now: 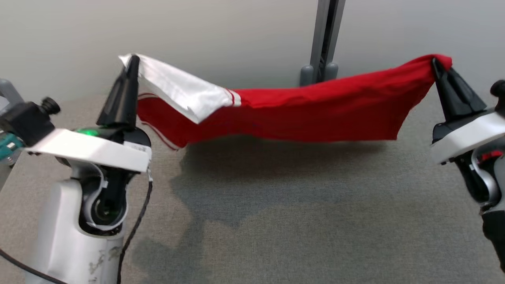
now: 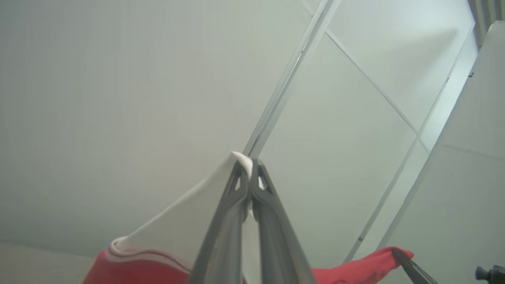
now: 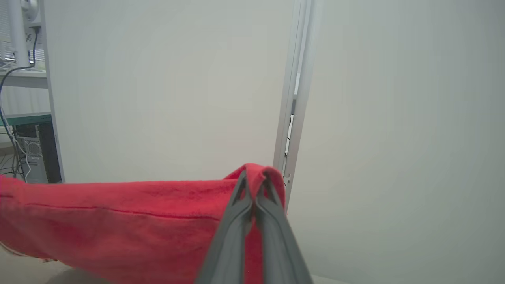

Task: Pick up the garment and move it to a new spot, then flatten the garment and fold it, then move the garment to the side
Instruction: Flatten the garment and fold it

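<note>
Jaws: both pairs pinched tight on cloth. Left gripper (image 1: 133, 63) clamps the white end of the garment (image 1: 296, 110); right gripper (image 1: 434, 62) clamps a red corner. Fingers of both point up and away from the robot.

Floor (image 1: 276, 221): grey carpet, carrying a broad shadow (image 1: 252, 189) under the cloth.

Wall (image 1: 197, 31): pale, plain, with a grey post (image 1: 325, 39) rising from a forked foot behind the garment.

Garment: off the floor, strung between the two grippers as a long sagging band, well clear of the carpet. The body is red and wrinkled, and its lower edge hangs loosely. No letters or number can be made out from this side.

Sleeve (image 1: 177, 90): white, draped over the top edge near the left gripper, folded down in front of the red.

Trim (image 1: 233, 97): red-and-white stripes at the sleeve's end; a thin white line also runs along the red hem at lower left.

Left wrist view: left gripper (image 2: 249, 169) tips meet on white cloth of the garment (image 2: 177, 228).

Right wrist view: right gripper (image 3: 253, 185) tips are wrapped in a red fold of the garment (image 3: 118, 221).
</note>
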{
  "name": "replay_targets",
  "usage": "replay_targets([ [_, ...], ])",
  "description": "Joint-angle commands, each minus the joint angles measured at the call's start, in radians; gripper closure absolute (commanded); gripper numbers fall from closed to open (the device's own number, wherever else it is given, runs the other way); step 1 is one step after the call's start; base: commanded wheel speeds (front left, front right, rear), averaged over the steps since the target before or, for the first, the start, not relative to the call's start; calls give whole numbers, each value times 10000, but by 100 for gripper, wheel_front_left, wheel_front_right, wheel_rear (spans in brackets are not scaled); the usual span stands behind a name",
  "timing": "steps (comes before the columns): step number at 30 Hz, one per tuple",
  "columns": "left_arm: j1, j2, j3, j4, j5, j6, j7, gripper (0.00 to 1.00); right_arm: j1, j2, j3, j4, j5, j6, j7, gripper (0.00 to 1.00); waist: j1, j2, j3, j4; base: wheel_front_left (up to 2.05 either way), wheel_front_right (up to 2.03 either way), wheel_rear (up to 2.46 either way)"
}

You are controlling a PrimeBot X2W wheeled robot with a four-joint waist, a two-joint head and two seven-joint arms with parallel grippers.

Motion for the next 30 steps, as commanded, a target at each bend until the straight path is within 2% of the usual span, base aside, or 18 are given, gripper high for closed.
replay_targets([
  [1, -205, 70, 114, -207, -135, 136, 115, 100, -104, -103, -70, -223, -29, -4, 195, 100, 0, -1, 7, -98, 0, 0, 0],
  [6, -1078, 49, 549, -1336, -842, 1032, 1053, 100, -568, -337, -400, -1652, 91, -4, 1502, 100, 0, -1, 244, -299, 0, 0, 0],
  [10, -2242, -20, 725, -1585, -1430, 1878, 1962, 100, -1191, -530, -737, -2493, 202, -4, 2638, 100, 0, -1, 848, -334, 0, 0, 0],
  [14, -4230, 206, 805, -1016, -1666, 2542, 2767, 100, -2421, -603, -840, -2779, 587, -4, 3715, 100, 0, -1, 1934, -345, 0, 0, 0],
  [17, -6148, 353, 887, -37, -1641, 2873, 3006, 100, -3927, -656, -721, -2455, 976, -4, 4290, 100, 0, -1, 3030, -417, 0, 0, 0],
  [19, -7362, 452, 873, 784, -1510, 2875, 2936, 100, -5026, -705, -446, -1901, 1010, -4, 4502, 100, 0, -1, 3710, -487, 0, 0, 0],
  [23, -9748, 619, 665, 2582, -1041, 2425, 2338, 100, -7552, -529, 236, -363, 1289, -4, 4124, 100, 0, -1, 4779, -576, 0, 0, 0],
  [25, -10900, 608, 681, 3464, -814, 2160, 1730, 100, -8809, -419, 326, 577, 1203, -5, 3514, 100, 0, -1, 5202, -600, 0, 0, 0],
  [30, -12942, 493, 599, 5226, -265, 1118, -289, 100, -10796, 70, 371, 2741, 803, -4, 1305, 100, 0, -1, 5703, -577, 0, 0, 0],
])
